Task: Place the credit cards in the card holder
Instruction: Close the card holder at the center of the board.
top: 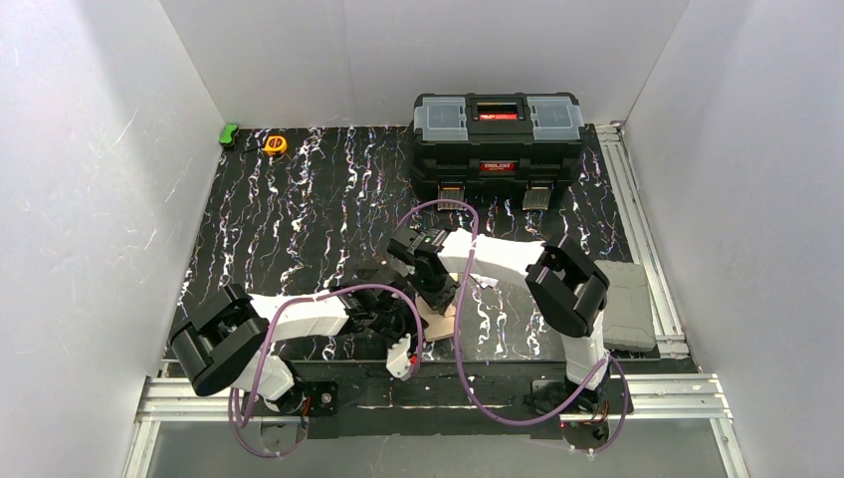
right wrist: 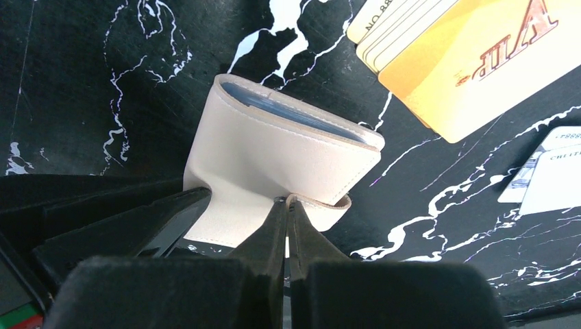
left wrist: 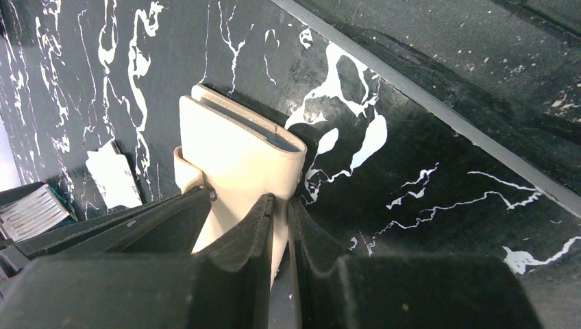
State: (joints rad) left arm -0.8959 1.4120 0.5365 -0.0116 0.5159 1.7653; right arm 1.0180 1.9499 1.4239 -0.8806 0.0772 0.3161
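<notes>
Plain white walls (top: 90, 149) close in the left, far and right sides of the scene. Between them lies the worktop (top: 299, 199), black with white marble-like veins and an aluminium rail (top: 637, 199) along its right edge. A big black toolbox (top: 498, 139) with clear lid compartments stands at the far side, right of centre. A flat grey pad (top: 625, 304) lies at the right edge.

The left arm (top: 299, 317) and right arm (top: 508, 257), both white and black, reach in to meet at the near middle. There the card holder (right wrist: 274, 151) sits between them. It is a small cream-beige wallet, folded shut like a booklet, with stitched edges and pale blue lining showing along its far open edge. A snap tab curls out at its near corner. Whether it rests on the worktop or is raised off it, I cannot tell.

The left claw (left wrist: 279, 205) is clamped on the wallet's near cover. The right claw (right wrist: 286, 202) has its jaws together at the snap tab; whether the tab is pinched I cannot tell.

Just right of the wallet and farther off lies the orange card (right wrist: 479, 62), marked VIP, with a fan of pale cards (right wrist: 384, 34) beside it. White cards (right wrist: 548, 178) lie further right. A yellow tape measure (top: 276, 144) and a green object (top: 230, 133) sit at the far left corner.
</notes>
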